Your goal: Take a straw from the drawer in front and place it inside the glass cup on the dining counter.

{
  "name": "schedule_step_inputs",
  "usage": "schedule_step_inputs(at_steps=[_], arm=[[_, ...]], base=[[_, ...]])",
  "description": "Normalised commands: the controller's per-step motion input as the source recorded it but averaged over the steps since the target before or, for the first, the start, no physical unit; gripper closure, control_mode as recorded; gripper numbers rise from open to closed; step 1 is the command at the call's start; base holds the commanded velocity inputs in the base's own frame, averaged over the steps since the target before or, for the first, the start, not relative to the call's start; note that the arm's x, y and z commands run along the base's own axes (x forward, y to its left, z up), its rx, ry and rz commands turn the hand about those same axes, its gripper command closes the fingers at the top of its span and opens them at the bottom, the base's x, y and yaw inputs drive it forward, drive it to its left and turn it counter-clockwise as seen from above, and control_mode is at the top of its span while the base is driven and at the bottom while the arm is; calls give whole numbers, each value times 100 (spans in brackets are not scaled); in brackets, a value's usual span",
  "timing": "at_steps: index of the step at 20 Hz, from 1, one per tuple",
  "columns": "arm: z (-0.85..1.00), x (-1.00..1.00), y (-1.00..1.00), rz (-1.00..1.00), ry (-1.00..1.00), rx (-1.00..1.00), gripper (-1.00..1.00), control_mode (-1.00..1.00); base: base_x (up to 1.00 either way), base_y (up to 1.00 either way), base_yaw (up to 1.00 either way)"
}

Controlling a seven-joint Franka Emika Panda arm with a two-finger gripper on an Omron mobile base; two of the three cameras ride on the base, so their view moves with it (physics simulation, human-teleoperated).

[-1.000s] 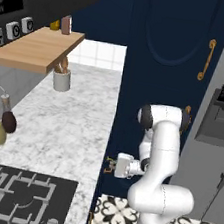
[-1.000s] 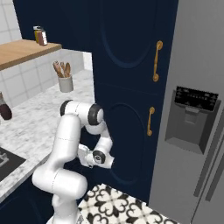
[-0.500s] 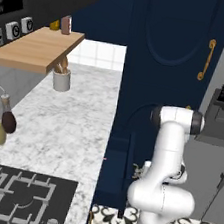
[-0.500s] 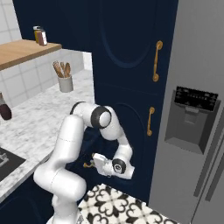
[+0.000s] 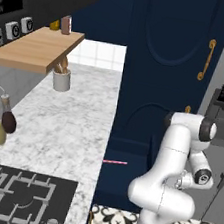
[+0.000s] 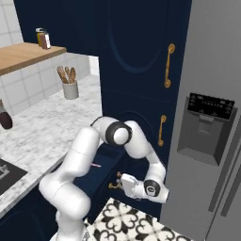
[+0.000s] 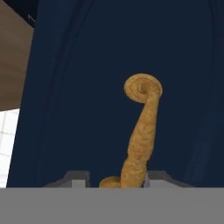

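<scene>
Straw (image 5: pixel 114 162) is lying pink at lower centre of the left base view inside the pulled-out drawer (image 5: pixel 127 159), while my gripper (image 7: pixel 117 180) is hovering with fingers spread either side of the drawer's gold handle (image 7: pixel 141 131).

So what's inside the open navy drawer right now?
The pink straw shows inside the drawer; nothing else can be seen in it.
</scene>
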Motion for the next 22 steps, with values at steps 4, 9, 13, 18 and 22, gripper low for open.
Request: schedule_step_inputs(at_steps=[4, 9, 13, 18, 22], arm=[[61, -25, -26, -2, 0, -6, -100, -100], [91, -5, 0, -9, 0, -23, -100, -100], [62, -10, 7, -10, 0, -41, -100, -100], [59, -20, 0, -13, 4, -37, -100, -100], [67, -27, -8, -15, 2, -34, -100, -100]], base=[[0, 0, 0], [0, 0, 0], [0, 0, 0], [0, 0, 0], [0, 0, 0]])
